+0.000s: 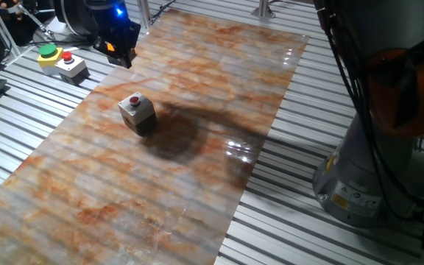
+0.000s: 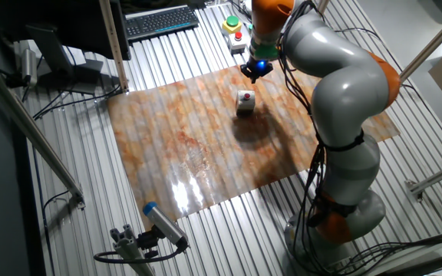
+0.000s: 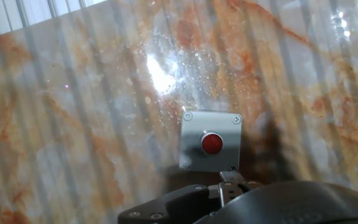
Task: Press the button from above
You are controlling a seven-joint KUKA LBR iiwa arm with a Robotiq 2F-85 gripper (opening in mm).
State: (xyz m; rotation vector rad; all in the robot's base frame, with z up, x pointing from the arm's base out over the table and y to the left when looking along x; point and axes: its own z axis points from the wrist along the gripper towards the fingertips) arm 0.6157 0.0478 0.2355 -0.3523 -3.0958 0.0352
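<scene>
The button (image 1: 135, 101) is a small red cap on a grey-white cube box (image 1: 138, 113) that stands on the marbled board (image 1: 219, 66). It also shows in the other fixed view (image 2: 245, 97) and in the hand view (image 3: 211, 143), where the box top (image 3: 194, 130) faces the camera. My gripper (image 1: 123, 57) hangs in the air above the board's far edge, behind the box and apart from it. In the other fixed view it (image 2: 254, 75) is just beyond the box. The hand view shows its fingers at the bottom edge; the fingertips are closed.
A yellow box with a green button (image 1: 48, 52) and a grey box with a red button (image 1: 70, 65) sit off the board on the slatted table at the far left. A keyboard (image 2: 159, 21) lies beyond. The robot base (image 1: 366, 177) stands at the right.
</scene>
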